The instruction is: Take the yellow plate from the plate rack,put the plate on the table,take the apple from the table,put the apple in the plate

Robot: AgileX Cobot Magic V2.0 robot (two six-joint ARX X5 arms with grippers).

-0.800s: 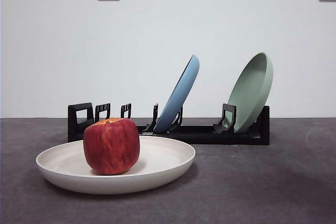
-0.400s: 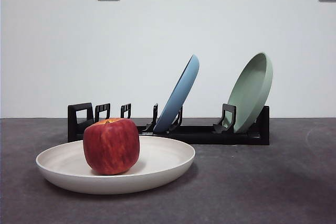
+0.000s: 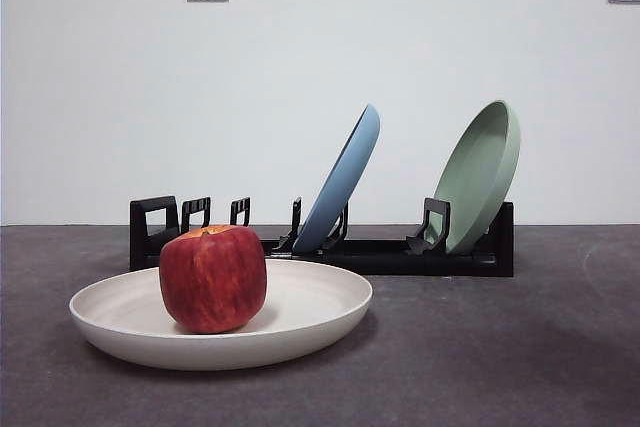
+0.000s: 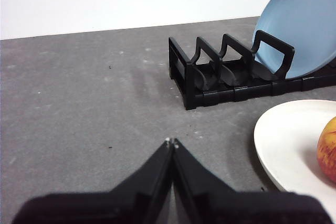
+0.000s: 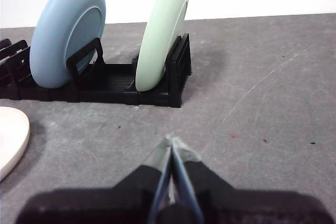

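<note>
The cream yellow plate (image 3: 300,312) lies flat on the dark grey table (image 3: 500,357) in front of the black plate rack (image 3: 380,252). The red apple (image 3: 213,278) sits in the plate, left of its middle. The left wrist view shows the plate's edge (image 4: 289,140), a part of the apple (image 4: 328,150) and the rack's looped end (image 4: 210,74). My left gripper (image 4: 171,142) is shut and empty, over bare table beside the plate. My right gripper (image 5: 170,140) is shut and empty, in front of the rack (image 5: 105,85). Neither arm shows in the front view.
A blue plate (image 3: 345,182) and a pale green plate (image 3: 482,175) lean in the rack's slots; both also show in the right wrist view, blue plate (image 5: 65,30) and green plate (image 5: 163,30). A white wall with two sockets stands behind the table.
</note>
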